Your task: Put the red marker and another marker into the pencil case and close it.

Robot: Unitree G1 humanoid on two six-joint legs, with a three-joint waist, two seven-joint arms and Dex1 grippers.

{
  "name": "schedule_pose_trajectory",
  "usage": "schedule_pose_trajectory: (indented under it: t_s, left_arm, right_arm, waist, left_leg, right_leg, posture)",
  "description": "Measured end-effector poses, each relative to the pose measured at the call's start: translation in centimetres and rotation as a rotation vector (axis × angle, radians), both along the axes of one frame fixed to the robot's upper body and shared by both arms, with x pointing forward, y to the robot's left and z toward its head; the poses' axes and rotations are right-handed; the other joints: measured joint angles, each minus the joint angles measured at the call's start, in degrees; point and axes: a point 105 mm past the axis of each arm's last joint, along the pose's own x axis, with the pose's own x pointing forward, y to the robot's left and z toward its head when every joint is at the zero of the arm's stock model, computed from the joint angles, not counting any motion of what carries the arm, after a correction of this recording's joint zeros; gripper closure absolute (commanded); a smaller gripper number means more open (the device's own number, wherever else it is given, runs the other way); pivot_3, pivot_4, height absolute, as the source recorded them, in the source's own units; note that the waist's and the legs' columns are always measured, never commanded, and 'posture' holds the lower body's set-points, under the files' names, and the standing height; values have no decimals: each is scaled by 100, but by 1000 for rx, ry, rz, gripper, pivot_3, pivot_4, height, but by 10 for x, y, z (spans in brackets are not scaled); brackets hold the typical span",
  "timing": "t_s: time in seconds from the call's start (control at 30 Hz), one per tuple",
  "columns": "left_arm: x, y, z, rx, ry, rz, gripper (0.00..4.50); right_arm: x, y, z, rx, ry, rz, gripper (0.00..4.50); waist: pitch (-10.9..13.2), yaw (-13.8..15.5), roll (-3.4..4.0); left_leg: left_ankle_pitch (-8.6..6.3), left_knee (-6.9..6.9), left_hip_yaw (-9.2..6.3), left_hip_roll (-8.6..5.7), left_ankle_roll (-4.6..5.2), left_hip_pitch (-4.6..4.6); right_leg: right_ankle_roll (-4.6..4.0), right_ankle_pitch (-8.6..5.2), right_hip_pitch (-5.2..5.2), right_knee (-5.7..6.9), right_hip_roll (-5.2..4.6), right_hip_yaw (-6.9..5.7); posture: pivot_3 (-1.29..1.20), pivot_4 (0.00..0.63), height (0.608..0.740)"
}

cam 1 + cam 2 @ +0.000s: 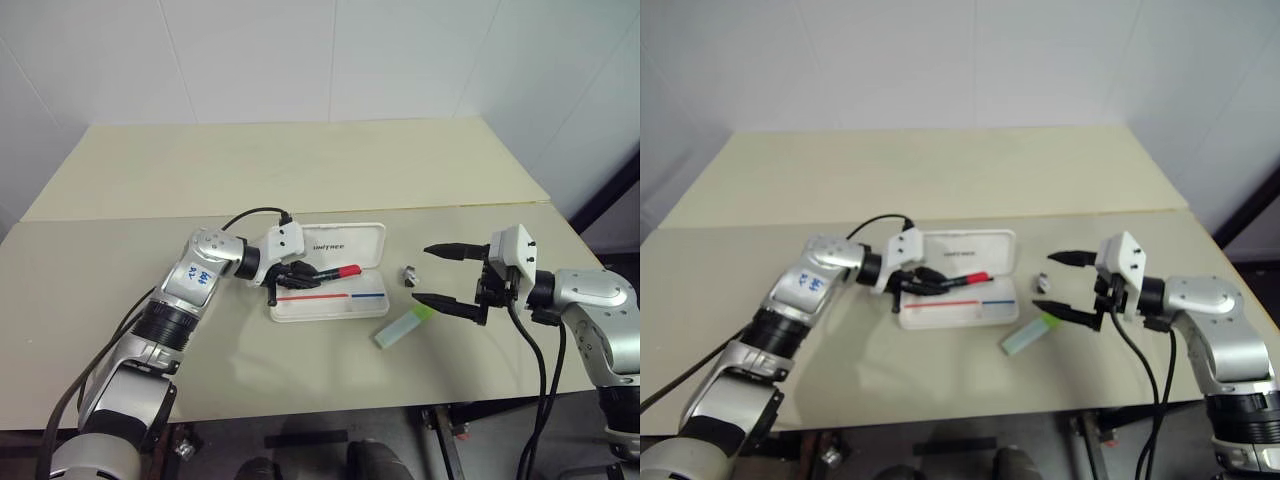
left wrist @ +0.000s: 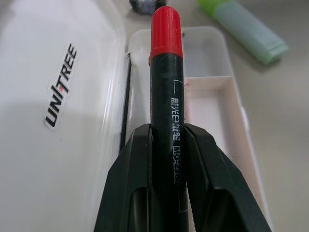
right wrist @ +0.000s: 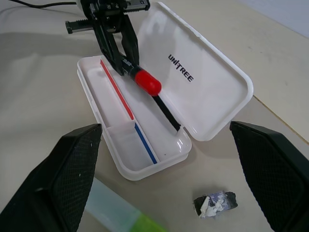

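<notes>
Open white pencil case (image 1: 330, 300) lying on the beige surface (image 1: 300, 170), lid (image 1: 345, 243) folded back flat, tray with a red-and-blue stripe (image 3: 128, 108) nearest the robot. Left tool (image 1: 305, 274) clamped on the black barrel of the red marker (image 1: 338, 271), held over the case's tray close to the hinge, red end pointing toward the right tool (image 1: 448, 274). Right tool hanging beside the case with fingers wide apart, gripping nothing. Pale green marker (image 1: 403, 327) flat on the surface just beside the case's near right corner, lime cap toward the right tool. Small dark-and-silver clip-like object (image 1: 409, 273) resting on the surface between the case and the right tool.
</notes>
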Motion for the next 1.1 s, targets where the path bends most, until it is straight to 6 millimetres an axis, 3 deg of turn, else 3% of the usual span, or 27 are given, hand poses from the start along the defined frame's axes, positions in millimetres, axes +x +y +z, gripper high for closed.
schedule_pose_trajectory:
  t_s: [0.3, 0.6, 0.7, 0.93, 1.1]
  left_arm:
    - [1, -4, -12, 38, 30, -3, 3941]
    - [4, -13, -13, 26, 23, -3, 859]
    - [0, -16, -11, 7, 37, -37, 26]
    - [-23, -24, 24, -111, 21, -176, 26]
    - [-34, 8, 33, -160, 16, -156, 26]
  right_arm:
    - [-2, 6, 4, 10, -9, -10, 0]
    - [-3, 8, 6, 20, -17, -16, 0]
    - [-3, 8, 6, 22, -17, -18, 0]
    - [-3, 9, 7, 31, -13, -13, 0]
    - [-4, 7, 5, 10, 9, 2, 0]
  waist:
    - [0, 8, 0]
    - [0, 11, 0]
    - [0, 10, 0]
    - [1, -6, 0]
    - [3, -7, 3]
  left_leg:
    - [-1, 0, -2, -1, 1, -1]
    - [-1, 0, -2, -1, 2, -2]
    - [-2, 0, -2, -1, 3, -2]
    - [-2, 0, -2, 0, 3, -2]
    - [-1, 1, -4, 0, 3, 6]
  right_leg:
    - [1, 0, 2, -4, -1, -1]
    - [1, 1, 3, -7, -1, -1]
    - [1, 1, 3, -8, -1, -1]
    - [2, 1, 3, -7, 0, 0]
    - [1, 1, 5, 0, 0, 2]
  posture:
    - [0, 150, 740]
    - [0, 150, 740]
    - [0, 150, 740]
    - [0, 150, 740]
    - [0, 150, 740]
